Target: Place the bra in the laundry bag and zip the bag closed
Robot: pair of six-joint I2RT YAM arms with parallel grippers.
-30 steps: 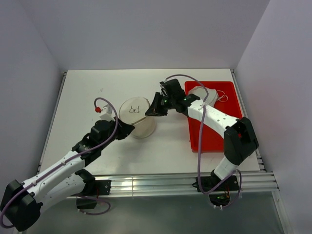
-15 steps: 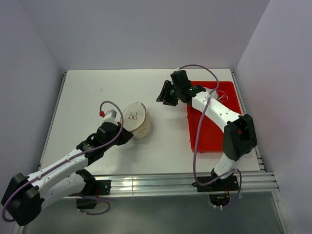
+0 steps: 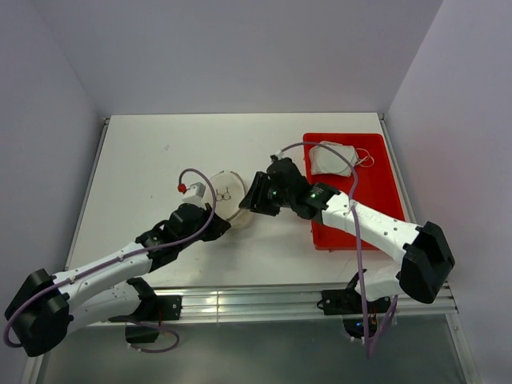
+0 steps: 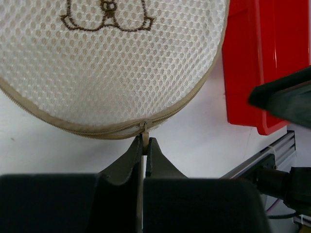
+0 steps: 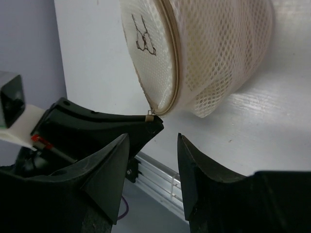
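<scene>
The laundry bag is a white mesh drum with a tan zipper rim, tilted on its side at mid-table. It also shows in the left wrist view and the right wrist view. My left gripper is shut on the bag's tan zipper pull at the near rim. The pull also shows in the right wrist view. My right gripper is open and empty, just right of the bag. The mustard-yellow bra is not visible in any view.
A red plastic tray lies at the right, with a white-grey drawstring pouch at its far end. The tray's corner shows in the left wrist view. My right arm crosses the tray's near left part.
My right gripper swung away toward the tray's far end, then came back beside the bag. My left gripper moved rightward along the bag's rim, holding the zipper pull.
</scene>
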